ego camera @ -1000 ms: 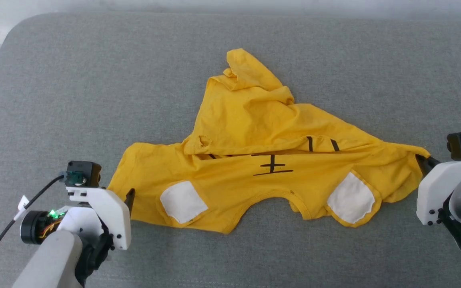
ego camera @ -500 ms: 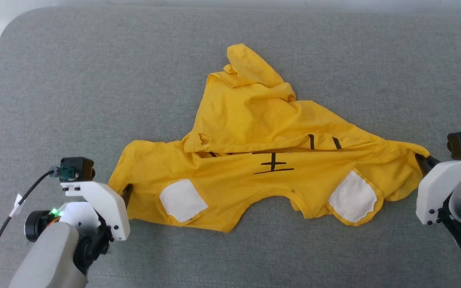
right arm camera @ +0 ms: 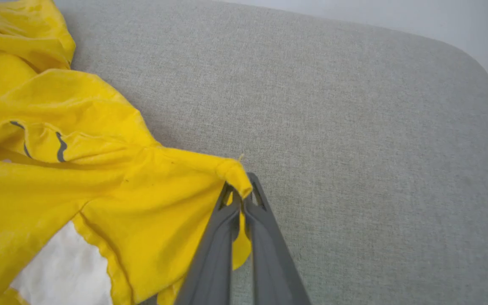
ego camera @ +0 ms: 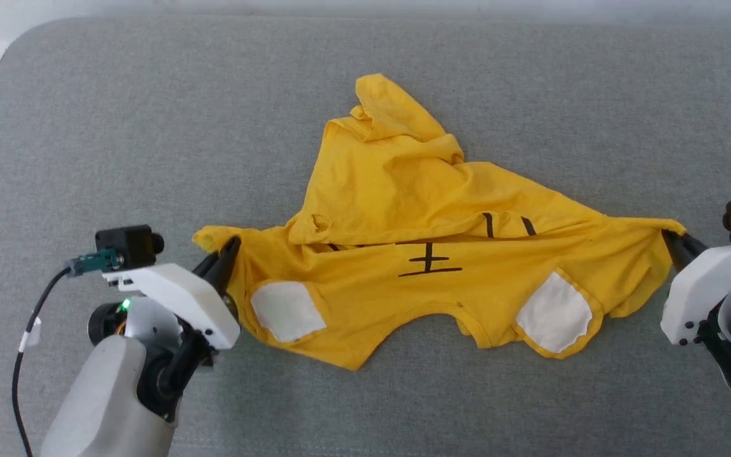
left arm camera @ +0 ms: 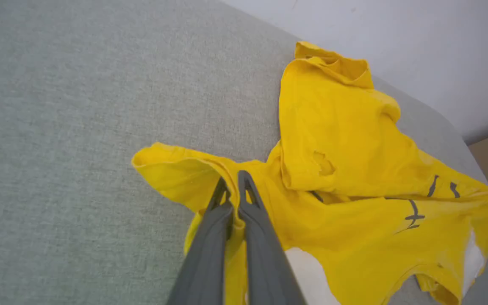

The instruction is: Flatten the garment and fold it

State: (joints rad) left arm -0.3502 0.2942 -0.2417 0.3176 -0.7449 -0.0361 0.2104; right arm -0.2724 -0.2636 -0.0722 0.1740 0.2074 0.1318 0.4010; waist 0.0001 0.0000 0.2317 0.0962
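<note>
Two clenched grips on the garment point(ego camera: 403, 190); left hand point(ego camera: 232, 243) at one end; right hand point(ego camera: 670, 237) opposite

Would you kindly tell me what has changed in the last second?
The left gripper moved in on the garment and its fingers closed on the left-hand edge, bunching it inward. The right gripper stayed shut on the opposite corner; the rest of the garment lies unchanged.

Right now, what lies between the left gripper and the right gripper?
The garment, crumpled on the grey surface; left gripper shut on one end, right gripper on the other. Head view.
</note>
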